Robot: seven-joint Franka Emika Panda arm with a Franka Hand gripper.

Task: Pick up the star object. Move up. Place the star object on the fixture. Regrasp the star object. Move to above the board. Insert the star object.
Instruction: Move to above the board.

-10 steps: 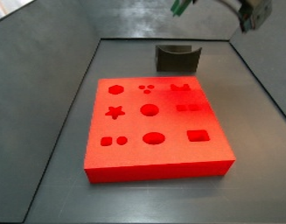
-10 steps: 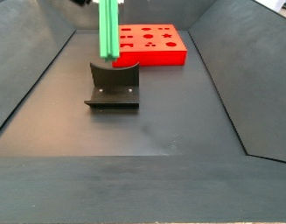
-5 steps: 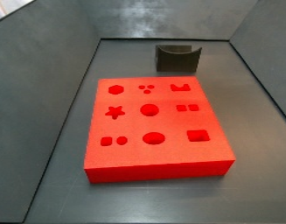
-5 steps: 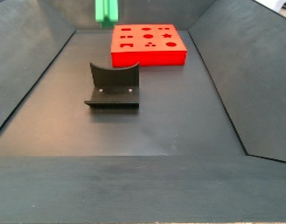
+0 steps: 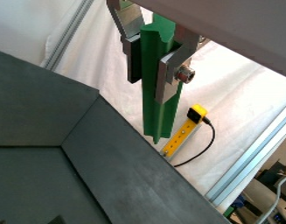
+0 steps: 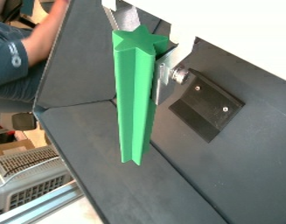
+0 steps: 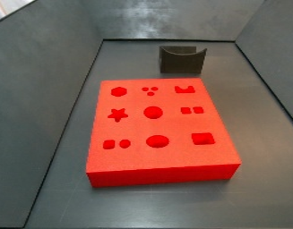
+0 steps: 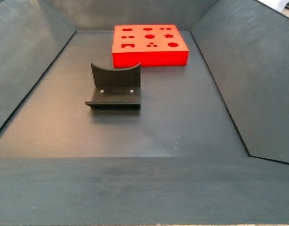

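In both wrist views my gripper (image 5: 153,58) (image 6: 149,63) is shut on the star object (image 5: 156,98) (image 6: 132,98), a bright green rod with a star-shaped end face. It hangs slanted and long below the silver fingers (image 5: 172,73), gripped near its upper end. The gripper and rod are out of both side views. The red board (image 7: 155,127) (image 8: 150,44) lies flat on the tray floor with its dark shape holes facing up. The dark fixture (image 7: 182,59) (image 8: 113,86) stands apart from it, with nothing on it. A wrist view shows the fixture (image 6: 207,109) far below beside the rod.
Grey sloping tray walls (image 7: 47,54) (image 8: 28,79) ring the floor. Beyond the tray rim, a wrist view shows a yellow strip (image 5: 187,129) with a black cable. A seated person (image 6: 17,52) shows beyond the wall in a wrist view.
The gripper has gone up with the green rod. A second ago the rod hung by the fixture in a side view; now the rod is out of both side views.
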